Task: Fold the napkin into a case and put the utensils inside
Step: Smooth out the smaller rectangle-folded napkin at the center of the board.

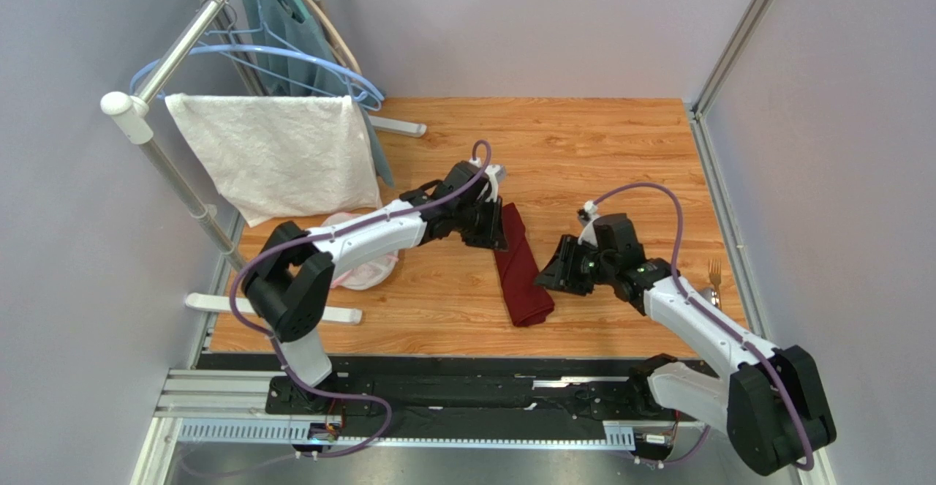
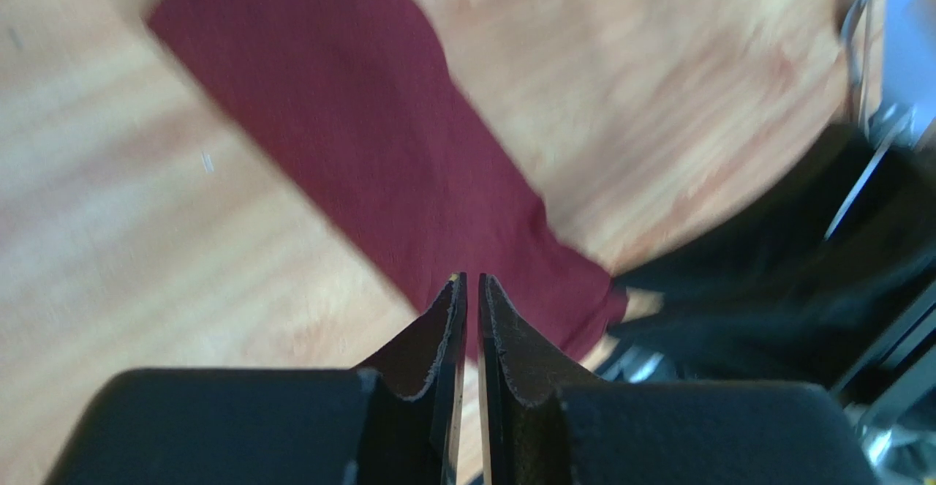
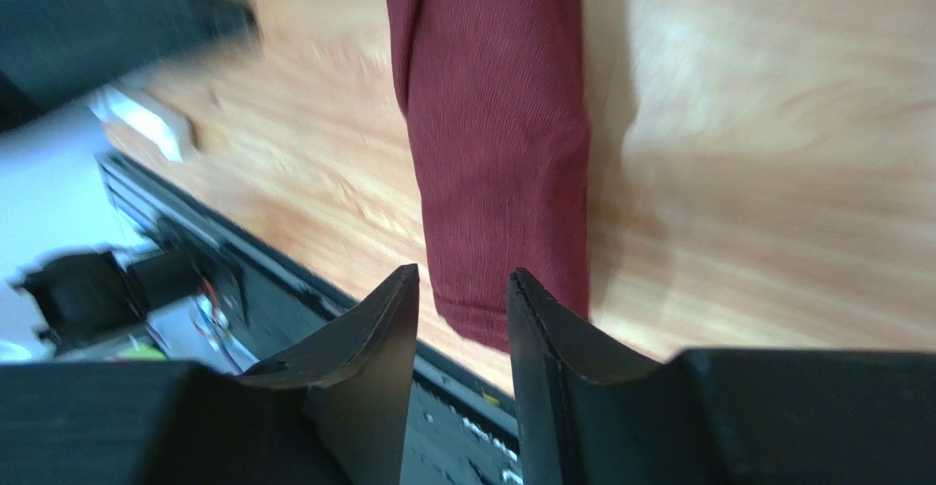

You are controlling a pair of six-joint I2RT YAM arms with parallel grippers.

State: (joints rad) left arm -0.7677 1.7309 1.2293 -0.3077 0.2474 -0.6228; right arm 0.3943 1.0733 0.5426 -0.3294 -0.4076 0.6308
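One narrow maroon cloth case [image 1: 523, 271], wood-grain table [image 1: 615, 156]

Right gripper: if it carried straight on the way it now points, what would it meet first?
Most likely the end of the folded maroon napkin, lying on the table just past the open fingertips of the right gripper. Its height above the cloth is unclear.

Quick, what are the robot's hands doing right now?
Left gripper: closed, tips over the napkin, nothing seen held.
Right gripper: open, empty.
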